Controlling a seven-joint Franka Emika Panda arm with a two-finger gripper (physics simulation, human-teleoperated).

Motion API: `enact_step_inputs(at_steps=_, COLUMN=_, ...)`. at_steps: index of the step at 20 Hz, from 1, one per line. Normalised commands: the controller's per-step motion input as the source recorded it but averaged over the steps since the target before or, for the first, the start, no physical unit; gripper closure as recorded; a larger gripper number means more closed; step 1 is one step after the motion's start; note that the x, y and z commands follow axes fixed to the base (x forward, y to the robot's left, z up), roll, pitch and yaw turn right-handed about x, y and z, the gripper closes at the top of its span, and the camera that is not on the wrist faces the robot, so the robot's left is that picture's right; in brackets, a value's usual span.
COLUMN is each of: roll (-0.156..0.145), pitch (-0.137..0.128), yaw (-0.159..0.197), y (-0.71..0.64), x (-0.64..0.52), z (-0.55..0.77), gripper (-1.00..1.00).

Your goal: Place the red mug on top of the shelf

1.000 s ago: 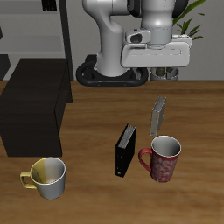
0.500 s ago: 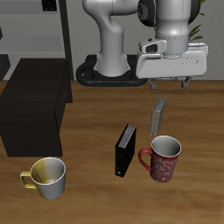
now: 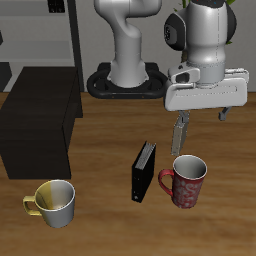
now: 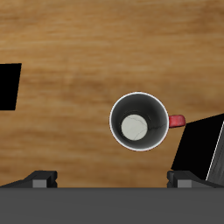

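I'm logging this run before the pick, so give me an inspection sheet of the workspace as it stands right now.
Surface: wooden table, bare between the items.
Job's things: red mug upright near the front edge, handle toward the small black box; empty, as the wrist view shows. Shelf is a low black cabinet with nothing on its flat top.
Clutter: yellow-and-white mug near the front edge; small black box upright beside the red mug; small grey box farther back.
Claw: claw hangs behind the red mug, not touching; its fingers look spread, holding nothing.
Cables: nothing seen.
Surroundings: robot base at the back, green plant behind it.
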Motion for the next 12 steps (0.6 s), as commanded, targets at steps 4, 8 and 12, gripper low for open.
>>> enact_step_inputs(at_steps=4, roll=0.008, pitch=0.056, yaw=-0.022, y=0.16, x=0.28, z=-0.48, gripper=-1.0)
enact_step_inputs(at_steps=8, roll=0.014, pitch=0.018, yaw=0.001, y=0.14, x=0.05, z=-0.28, gripper=-1.0)
enact_step_inputs(at_steps=12, roll=0.033, pitch=0.016, yaw=0.034, y=0.23, x=0.04, z=-0.35, gripper=-1.0)
